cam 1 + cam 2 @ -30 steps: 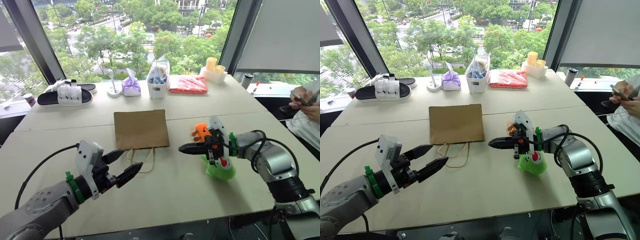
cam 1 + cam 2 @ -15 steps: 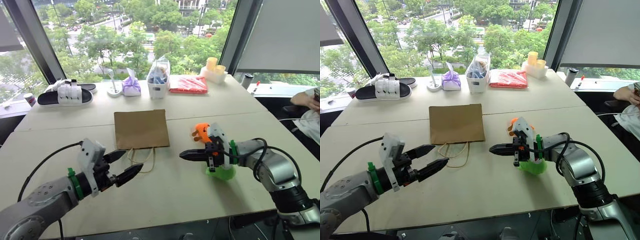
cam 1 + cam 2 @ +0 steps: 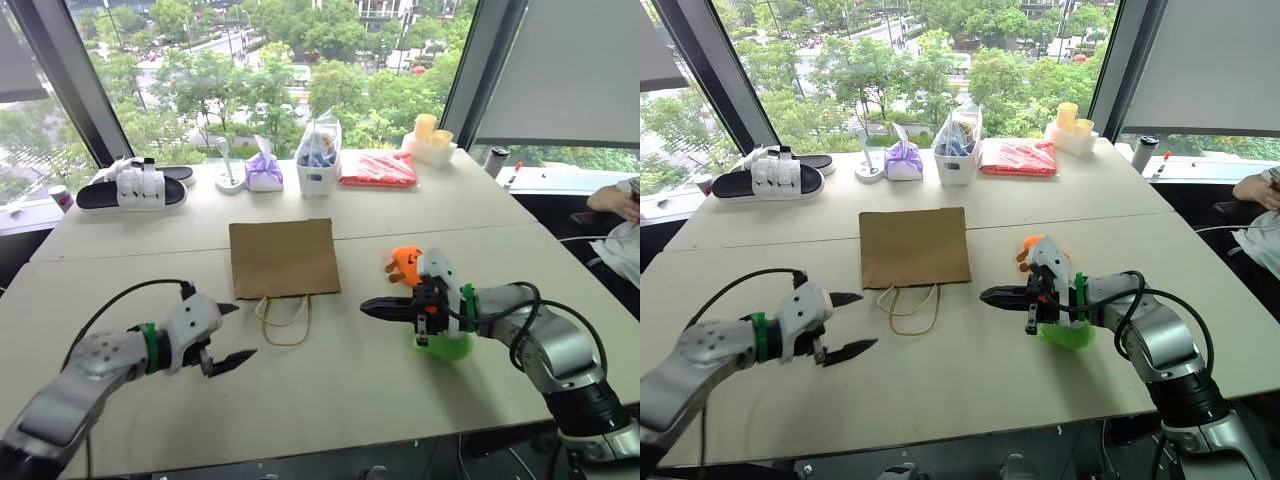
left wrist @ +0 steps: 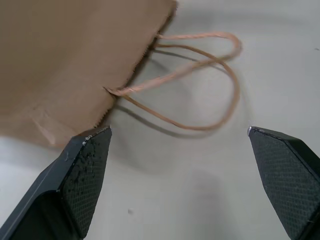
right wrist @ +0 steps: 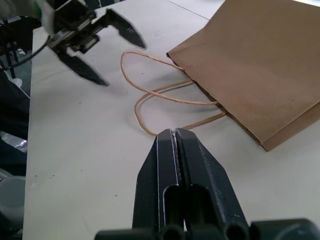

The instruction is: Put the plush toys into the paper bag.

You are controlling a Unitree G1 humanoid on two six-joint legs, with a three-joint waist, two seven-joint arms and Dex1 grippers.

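The brown paper bag (image 3: 283,257) lies flat in the middle of the table, its string handles (image 3: 285,320) looped toward me. My left gripper (image 3: 238,332) hovers open just left of the handles, nothing between its fingers; the left wrist view shows the handles (image 4: 200,85) and the bag's mouth edge (image 4: 65,65) ahead of it. My right gripper (image 3: 365,305) is shut and empty, pointing left toward the handles (image 5: 160,95). The orange plush toy (image 3: 404,262) sits behind the right wrist. The green plush toy (image 3: 445,345) lies under it, mostly hidden.
Along the far side of the table lie black-and-white slippers (image 3: 130,187), a purple pouch (image 3: 263,172), a white box with a clear bag (image 3: 316,165), a red packet (image 3: 376,168) and yellow cups (image 3: 430,135). A person's hand (image 3: 612,200) shows at the right edge.
My left gripper has gone forward and down toward the table and rolled over, still open. The right gripper has barely moved. The person's hands have drawn back toward the right edge.
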